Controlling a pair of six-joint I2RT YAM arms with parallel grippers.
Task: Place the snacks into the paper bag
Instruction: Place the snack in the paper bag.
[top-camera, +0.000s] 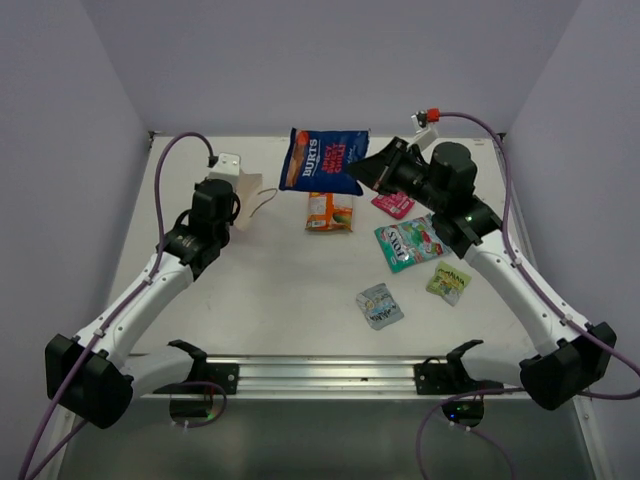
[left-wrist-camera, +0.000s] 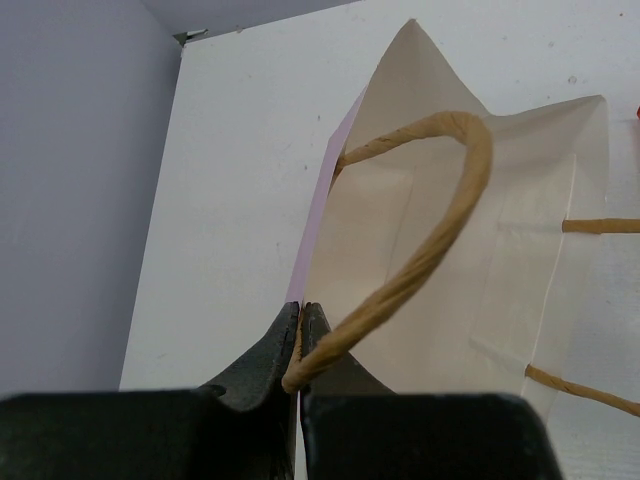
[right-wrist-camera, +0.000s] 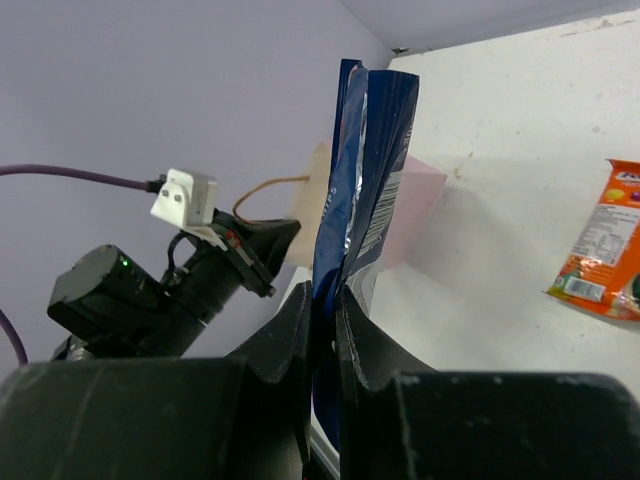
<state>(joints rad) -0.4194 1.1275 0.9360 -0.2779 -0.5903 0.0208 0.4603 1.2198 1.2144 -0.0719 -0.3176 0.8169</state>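
Note:
My left gripper (left-wrist-camera: 301, 308) is shut on the rim of the pale pink paper bag (left-wrist-camera: 470, 250), at the foot of one tan string handle (left-wrist-camera: 440, 230); the left wrist view looks into its open mouth. The bag (top-camera: 246, 188) sits at the back left. My right gripper (right-wrist-camera: 325, 290) is shut on the edge of the dark blue packet (right-wrist-camera: 365, 170), which hangs in the air (top-camera: 325, 160) to the right of the bag. On the table lie the orange (top-camera: 330, 212), pink-red (top-camera: 393, 205), teal-green (top-camera: 410, 243), yellow-green (top-camera: 449, 281) and silver-grey (top-camera: 380, 306) packets.
Grey-violet walls enclose the white table (top-camera: 280, 290) on the left, back and right. A silver-grey rail (top-camera: 320, 372) with both arm bases runs along the near edge. The left arm's wrist (right-wrist-camera: 150, 290) shows behind the blue packet in the right wrist view.

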